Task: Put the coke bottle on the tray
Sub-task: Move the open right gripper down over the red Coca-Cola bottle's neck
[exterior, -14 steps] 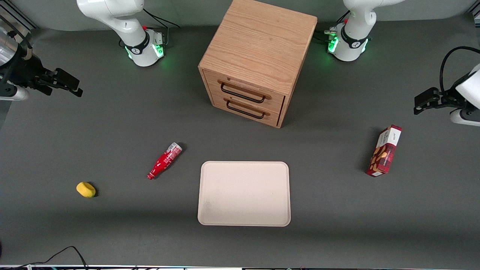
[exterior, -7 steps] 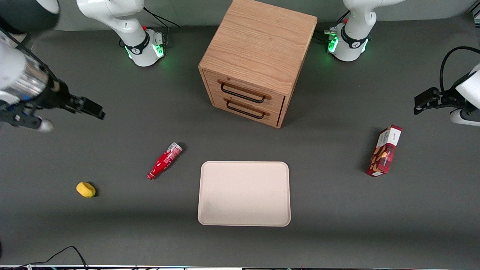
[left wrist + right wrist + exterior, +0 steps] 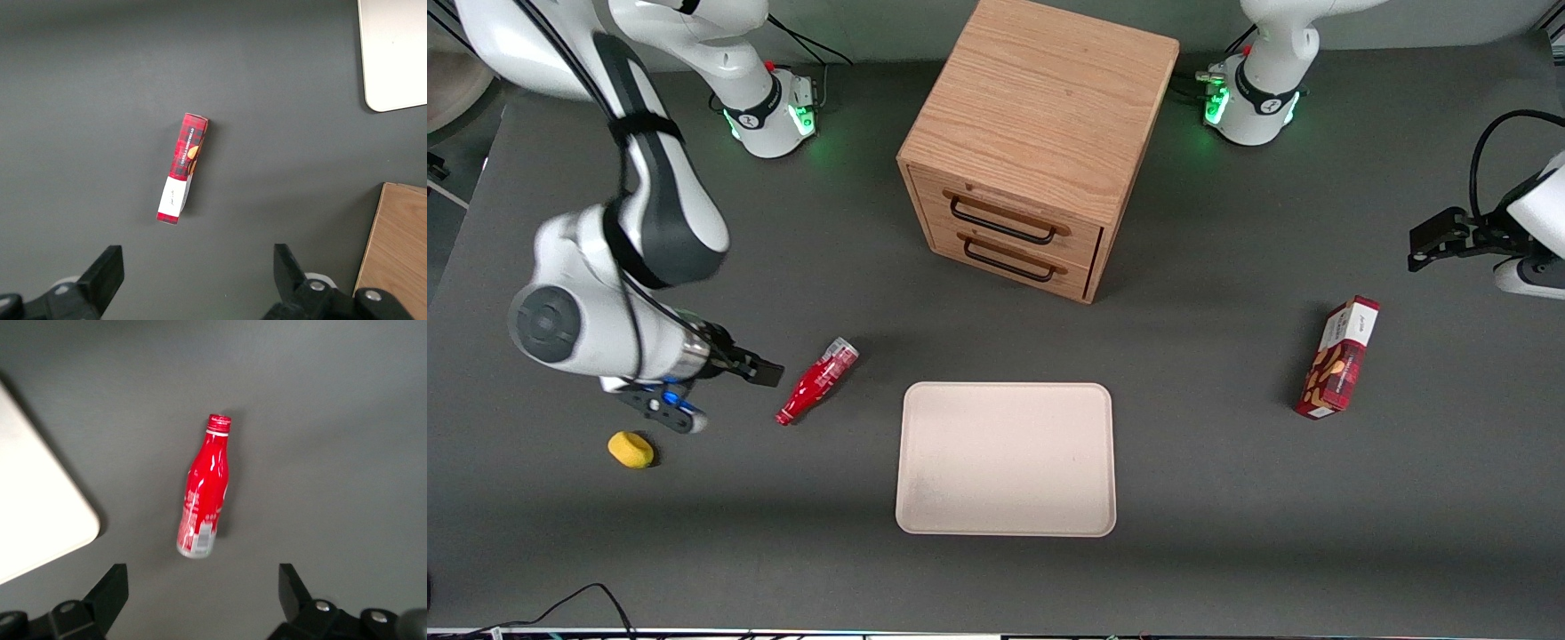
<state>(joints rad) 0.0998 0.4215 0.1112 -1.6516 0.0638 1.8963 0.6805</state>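
Pincer (image 3: 769, 372) fingertips cut off in wrist view; spread wide, empty. Swung in from table (image 3: 1227, 551) edge since earlier frame. Bottle (image 3: 816, 381) lying well below pincer, unmoved, off tray (image 3: 1005, 524).

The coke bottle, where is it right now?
The coke bottle lies on the table beside the tray, toward the working arm's end, with the open end effector high above it.
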